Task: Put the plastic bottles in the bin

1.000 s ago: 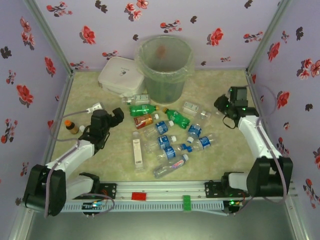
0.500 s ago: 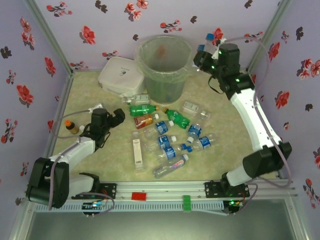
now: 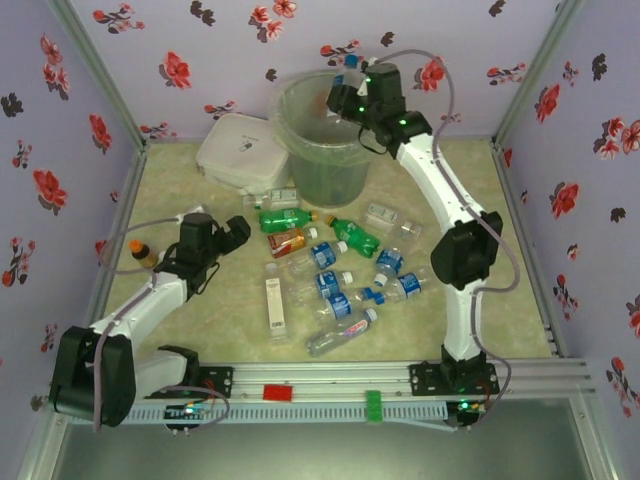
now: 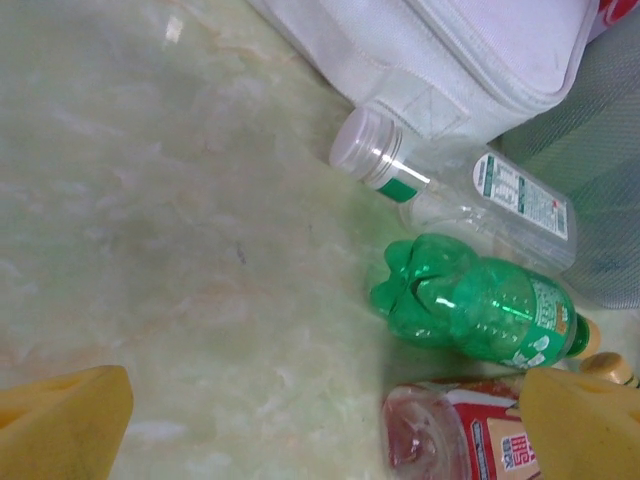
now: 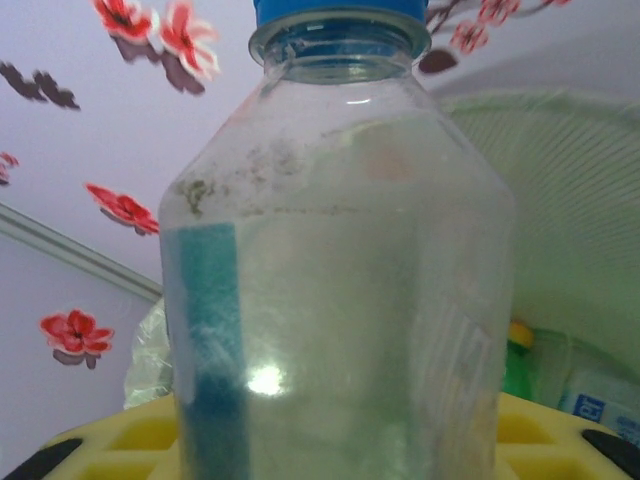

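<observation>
Clear plastic bottle (image 5: 340,300), blue cap, sits in the right gripper (image 3: 340,95): jaws about half open on its body, yellow pads under it in the wrist view. Cap points up and toward the back wall, so the long axis runs roughly upright, slightly tilted.

Bin (image 3: 320,175) stands at the middle of the table's far edge. From above, the right gripper hangs over the far-right part of its mouth. Ribbed green wall shows behind and to the right of the bottle in the wrist view.

Judgement: bottle lies inside the rim line with the bin straight below, so the coming move is a release. Height over the rim cannot be read.

Left gripper (image 3: 232,232), jaws wide with nothing between them, is low over the table toward the left edge. Ahead of it, just beside each other:
- green bottle (image 4: 470,310), base toward the gripper, long axis along the table's width
- orange-red bottle (image 4: 450,435), nearest the right fingertip
- clear white-labelled bottle (image 4: 470,190), touching the white lidded container (image 4: 450,50)

Left arm is the nearer one to these three. Other bottles lie about the table's middle
</observation>
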`<state>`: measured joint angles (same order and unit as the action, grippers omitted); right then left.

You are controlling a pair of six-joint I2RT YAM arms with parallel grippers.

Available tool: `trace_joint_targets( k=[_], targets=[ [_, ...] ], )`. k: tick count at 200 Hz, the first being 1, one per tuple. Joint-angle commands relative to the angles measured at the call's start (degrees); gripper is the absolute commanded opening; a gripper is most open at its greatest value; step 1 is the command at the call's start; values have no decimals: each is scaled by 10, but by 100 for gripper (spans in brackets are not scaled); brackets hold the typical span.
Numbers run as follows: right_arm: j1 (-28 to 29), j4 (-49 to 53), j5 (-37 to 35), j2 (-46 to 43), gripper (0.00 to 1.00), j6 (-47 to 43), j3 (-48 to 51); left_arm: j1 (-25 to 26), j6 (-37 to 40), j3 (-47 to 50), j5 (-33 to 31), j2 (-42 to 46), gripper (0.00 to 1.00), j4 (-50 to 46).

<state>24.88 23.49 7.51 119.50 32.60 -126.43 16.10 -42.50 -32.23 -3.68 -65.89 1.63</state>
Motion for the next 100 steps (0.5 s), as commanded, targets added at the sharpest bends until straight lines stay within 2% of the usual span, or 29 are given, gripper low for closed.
trace_joint_targets(
  k=[1,13,45,80,100],
  targets=[
    [11,-4,-9,20,52,5,-37,-4,-9,-20,27,29,100,-48],
    [13,2,-8,34,59,5,-57,-4,0,-22,37,46,100,-63],
    [14,22,-9,51,99,0,-105,-4,19,-14,27,90,100,-102],
    [14,53,-34,13,100,-15,-109,-2,22,-25,24,97,100,-131],
    [14,79,-48,-37,100,-31,-74,8,28,-32,24,97,100,-131]
  ],
)
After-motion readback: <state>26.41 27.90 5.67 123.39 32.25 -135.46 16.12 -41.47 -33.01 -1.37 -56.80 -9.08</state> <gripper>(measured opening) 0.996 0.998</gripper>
